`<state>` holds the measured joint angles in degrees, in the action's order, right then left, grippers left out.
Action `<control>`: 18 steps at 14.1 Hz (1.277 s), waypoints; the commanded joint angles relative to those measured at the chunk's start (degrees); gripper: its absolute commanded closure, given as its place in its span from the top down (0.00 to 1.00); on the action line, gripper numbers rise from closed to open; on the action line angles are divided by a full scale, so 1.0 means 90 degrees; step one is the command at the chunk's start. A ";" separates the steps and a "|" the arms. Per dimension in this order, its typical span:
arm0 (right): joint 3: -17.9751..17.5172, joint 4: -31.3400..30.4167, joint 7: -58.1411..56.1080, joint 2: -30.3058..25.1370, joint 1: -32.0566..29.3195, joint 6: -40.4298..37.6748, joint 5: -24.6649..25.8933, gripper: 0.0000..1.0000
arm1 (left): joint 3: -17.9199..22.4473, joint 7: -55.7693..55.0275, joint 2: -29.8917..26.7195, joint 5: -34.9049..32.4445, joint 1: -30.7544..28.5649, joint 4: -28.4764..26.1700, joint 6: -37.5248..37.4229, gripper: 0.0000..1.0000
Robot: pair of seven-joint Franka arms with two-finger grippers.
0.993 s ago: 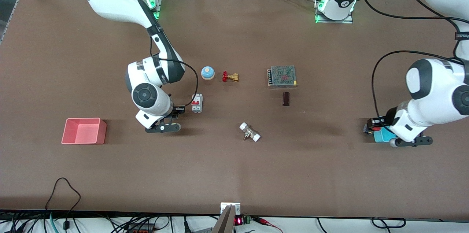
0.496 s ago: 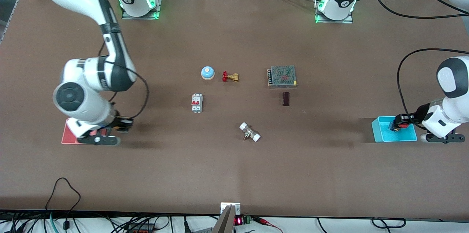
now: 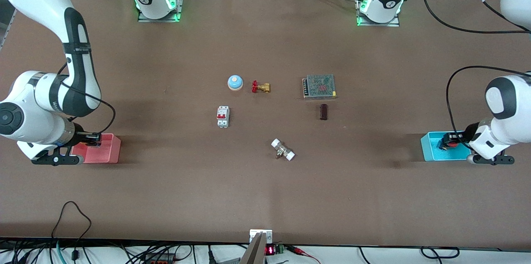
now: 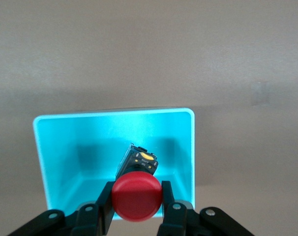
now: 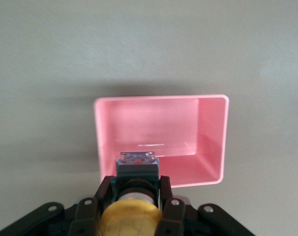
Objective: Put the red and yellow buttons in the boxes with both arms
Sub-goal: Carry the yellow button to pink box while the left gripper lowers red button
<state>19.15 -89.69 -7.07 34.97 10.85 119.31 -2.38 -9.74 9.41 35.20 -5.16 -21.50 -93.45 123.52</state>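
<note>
My left gripper [image 3: 450, 141] is shut on the red button [image 4: 137, 195] and holds it over the cyan box [image 3: 431, 150], its black body pointing down into the box [image 4: 114, 147]. The red cap also shows in the front view [image 3: 453, 143]. My right gripper [image 3: 89, 139] is shut on the yellow button [image 5: 132, 214] and holds it over the pink box [image 3: 107, 150], at the box's end toward the right arm. The pink box [image 5: 188, 132] holds nothing that I can see.
In the middle of the table lie a blue bell [image 3: 235, 82], a brass valve with a red handwheel [image 3: 260, 87], a white breaker [image 3: 222, 116], a grey mesh unit [image 3: 319, 86], a dark cylinder [image 3: 323, 112] and a white-capped fitting [image 3: 283, 150].
My right arm has swung from beside the breaker to over the pink box with the yellow button. My left gripper has moved with the red button to over the cyan box.
</note>
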 commanded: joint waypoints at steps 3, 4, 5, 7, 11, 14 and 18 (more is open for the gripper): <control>-0.0068 0.0219 -0.0366 0.0391 -0.0189 0.0150 -0.0038 0.06 | -0.0011 0.0088 0.0289 -0.0159 -0.0091 0.0022 0.0328 0.35; -0.0068 0.0355 -0.0376 0.0518 -0.0209 0.0229 -0.0047 0.06 | -0.0011 0.0088 0.0279 -0.0159 -0.0091 0.0032 0.0328 0.41; -0.0077 0.0434 -0.0376 0.0606 -0.0258 0.0249 -0.0057 0.06 | -0.0021 0.0049 0.0260 -0.0149 -0.0072 0.0041 0.0328 0.54; -0.0077 0.0474 -0.0386 0.0714 -0.0278 0.0288 -0.0057 0.06 | -0.0021 0.0000 0.0220 -0.0120 -0.0033 0.0080 0.0328 0.64; -0.0107 0.0474 -0.0542 0.0861 -0.0356 0.0454 -0.0096 0.06 | -0.0118 -0.0068 0.0016 -0.0081 -0.0013 0.0266 0.0269 0.85; -0.0107 0.0464 -0.0552 0.0929 -0.0365 0.0454 -0.0292 0.06 | -0.0274 -0.0389 -0.0335 -0.0081 0.0172 0.0189 0.0240 0.92; -0.0107 0.0464 -0.0620 0.1007 -0.0385 0.0474 -0.0409 0.07 | -0.0761 -0.0985 -0.0814 -0.0081 0.0251 -0.0085 0.0172 0.93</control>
<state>18.89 -86.90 -10.99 43.14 8.46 123.45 -4.97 -14.65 3.27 31.48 -5.20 -19.04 -90.99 125.66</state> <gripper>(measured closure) 0.577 0.062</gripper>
